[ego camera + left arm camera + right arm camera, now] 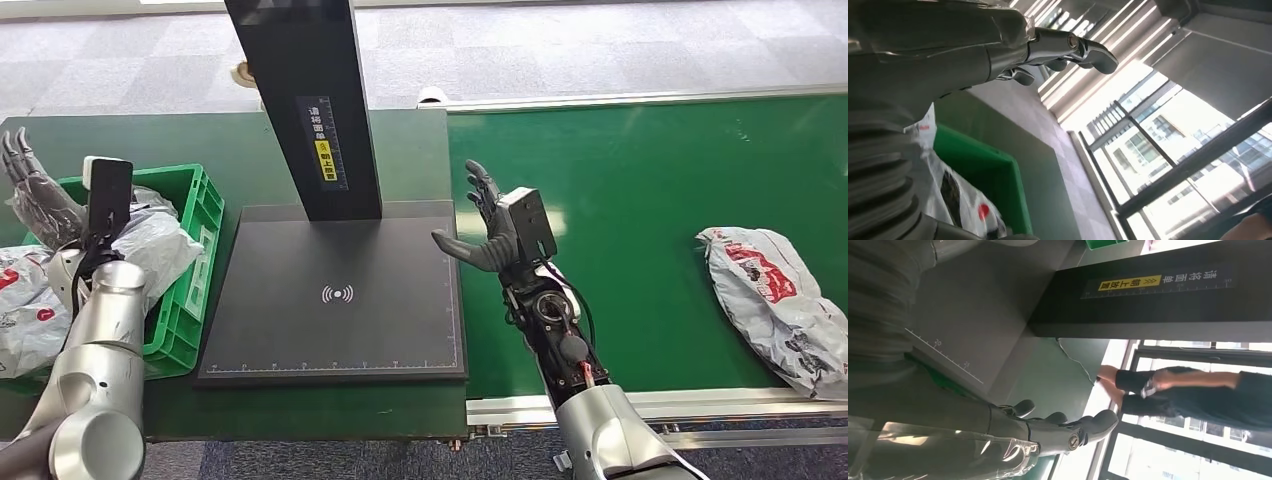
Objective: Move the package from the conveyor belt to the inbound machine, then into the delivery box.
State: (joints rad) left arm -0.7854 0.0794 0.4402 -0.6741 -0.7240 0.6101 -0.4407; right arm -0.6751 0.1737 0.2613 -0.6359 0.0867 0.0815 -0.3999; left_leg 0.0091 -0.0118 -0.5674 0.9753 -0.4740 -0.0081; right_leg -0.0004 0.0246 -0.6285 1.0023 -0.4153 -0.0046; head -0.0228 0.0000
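Note:
A grey plastic package (775, 300) with red and black print lies on the green conveyor belt (640, 190) at the far right. My right hand (490, 225) is raised over the belt's left end, beside the black inbound machine platform (335, 295), fingers spread and holding nothing. My right hand (1058, 432) is also in the right wrist view, empty. My left hand (30, 190) is lifted at the far left beside the green delivery box (185, 260), fingers apart and empty. My left hand (1063, 50) holds nothing in the left wrist view. Grey packages (150, 245) lie in the box.
The machine's black upright column (310, 100) with a yellow label rises behind the platform. Another printed bag (20, 310) lies in the box. A person (1193, 390) in dark clothes stands beyond the table in the right wrist view.

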